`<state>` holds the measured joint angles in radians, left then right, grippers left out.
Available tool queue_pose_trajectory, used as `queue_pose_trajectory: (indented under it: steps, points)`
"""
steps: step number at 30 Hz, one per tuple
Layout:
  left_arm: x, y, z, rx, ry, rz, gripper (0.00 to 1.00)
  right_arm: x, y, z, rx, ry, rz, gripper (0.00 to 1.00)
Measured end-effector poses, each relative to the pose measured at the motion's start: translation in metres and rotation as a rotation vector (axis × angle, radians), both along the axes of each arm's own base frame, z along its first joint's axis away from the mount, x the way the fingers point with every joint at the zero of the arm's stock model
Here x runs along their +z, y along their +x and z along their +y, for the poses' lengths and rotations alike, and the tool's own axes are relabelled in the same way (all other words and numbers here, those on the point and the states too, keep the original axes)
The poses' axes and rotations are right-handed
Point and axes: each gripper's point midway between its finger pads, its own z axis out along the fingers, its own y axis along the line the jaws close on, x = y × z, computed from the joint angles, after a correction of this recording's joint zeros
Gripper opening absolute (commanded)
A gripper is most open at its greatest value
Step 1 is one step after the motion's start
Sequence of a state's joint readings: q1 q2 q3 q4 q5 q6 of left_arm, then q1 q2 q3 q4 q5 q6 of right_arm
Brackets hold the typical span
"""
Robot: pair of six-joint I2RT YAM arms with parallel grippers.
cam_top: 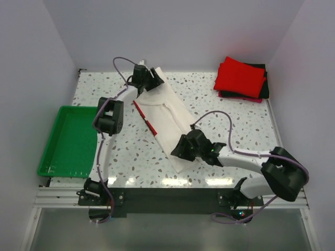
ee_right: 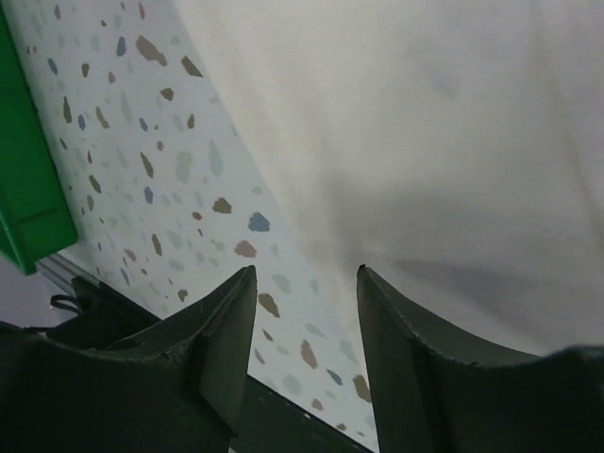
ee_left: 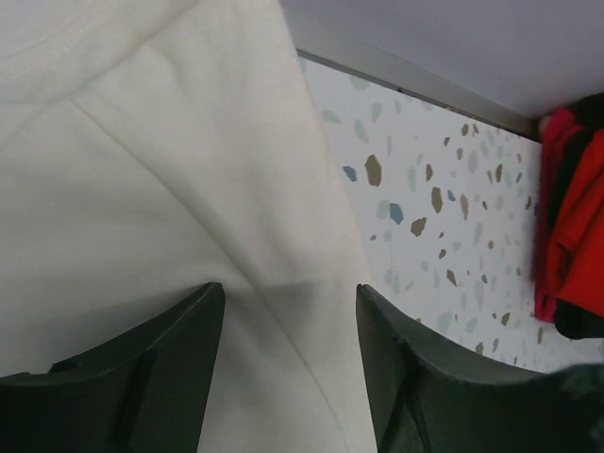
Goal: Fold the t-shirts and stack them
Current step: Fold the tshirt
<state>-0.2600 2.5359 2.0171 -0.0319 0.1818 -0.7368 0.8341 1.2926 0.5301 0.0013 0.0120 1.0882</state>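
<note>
The cream-white t-shirt [cam_top: 165,112] lies folded into a long strip running diagonally across the table, a thin red stripe [cam_top: 144,116] along its left edge. My left gripper [cam_top: 153,79] is open over the shirt's far end; in the left wrist view its fingers straddle the white cloth [ee_left: 170,189]. My right gripper [cam_top: 178,150] is open at the shirt's near end; in the right wrist view the cloth [ee_right: 425,142] lies just ahead of the fingers. A folded red t-shirt [cam_top: 239,76] lies on a black one [cam_top: 264,83] at the far right.
A green plastic tray [cam_top: 70,141] sits at the table's left edge, also in the right wrist view [ee_right: 28,189]. The red and black stack shows at the right of the left wrist view [ee_left: 571,226]. White walls enclose the speckled table [cam_top: 235,130].
</note>
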Motion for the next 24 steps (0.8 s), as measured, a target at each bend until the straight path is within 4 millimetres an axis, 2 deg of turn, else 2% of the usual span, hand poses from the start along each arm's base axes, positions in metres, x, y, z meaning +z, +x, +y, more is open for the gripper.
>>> queue_pose_trajectory:
  steps: [4,6,10,13,16,18,20,21,24]
  points:
    - [0.006,0.014,-0.018,-0.094,-0.099,-0.083,0.7,0.005,0.02,0.047,0.051,0.02,-0.001,0.5]
    - [0.01,0.019,-0.023,-0.133,-0.143,-0.11,0.71,0.013,0.032,0.062,0.073,0.024,-0.023,0.51]
    - [0.016,0.019,-0.024,-0.176,-0.18,-0.13,0.73,0.044,0.05,0.068,0.112,-0.018,-0.127,0.55]
    - [0.02,0.019,-0.021,-0.184,-0.188,-0.144,0.73,0.061,0.061,0.05,0.113,-0.121,-0.211,0.58]
    - [0.025,0.011,-0.014,-0.175,-0.185,-0.134,0.73,0.061,0.068,0.024,0.122,-0.231,-0.247,0.63]
    - [0.034,0.001,-0.007,-0.162,-0.176,-0.126,0.73,0.05,0.072,0.004,0.134,-0.319,-0.236,0.65]
    - [0.052,-0.01,0.0,-0.145,-0.166,-0.138,0.73,0.036,0.075,-0.012,0.158,-0.406,-0.224,0.67]
    - [0.064,-0.015,0.004,-0.135,-0.162,-0.153,0.73,0.029,0.077,-0.019,0.17,-0.444,-0.222,0.7]
    - [0.102,-0.033,0.012,-0.114,-0.152,-0.193,0.73,0.007,0.073,-0.033,0.222,-0.547,-0.205,0.71]
